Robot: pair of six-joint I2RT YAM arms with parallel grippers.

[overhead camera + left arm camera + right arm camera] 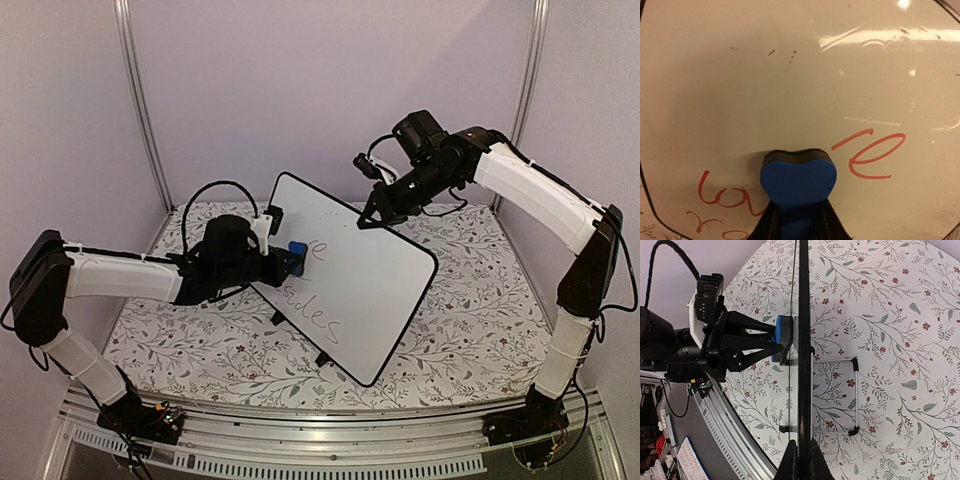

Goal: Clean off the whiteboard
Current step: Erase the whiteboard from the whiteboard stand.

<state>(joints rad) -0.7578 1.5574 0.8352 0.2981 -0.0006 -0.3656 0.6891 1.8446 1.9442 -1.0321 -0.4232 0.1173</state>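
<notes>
The whiteboard (360, 290) stands tilted on its small black feet in the middle of the table, with handwriting on its lower left part. My left gripper (290, 255) is shut on the blue eraser (297, 249) and presses it against the board's upper left face. In the left wrist view the eraser (797, 182) touches the board (790, 75) between red letters. My right gripper (372, 218) is shut on the board's top edge. In the right wrist view the board's rim (804, 340) runs edge-on between my fingertips (790, 465).
The table is covered with a floral cloth (470, 310). A wire stand (855, 395) props the board from behind. Purple walls enclose the back and sides. A metal rail (320, 440) runs along the near edge.
</notes>
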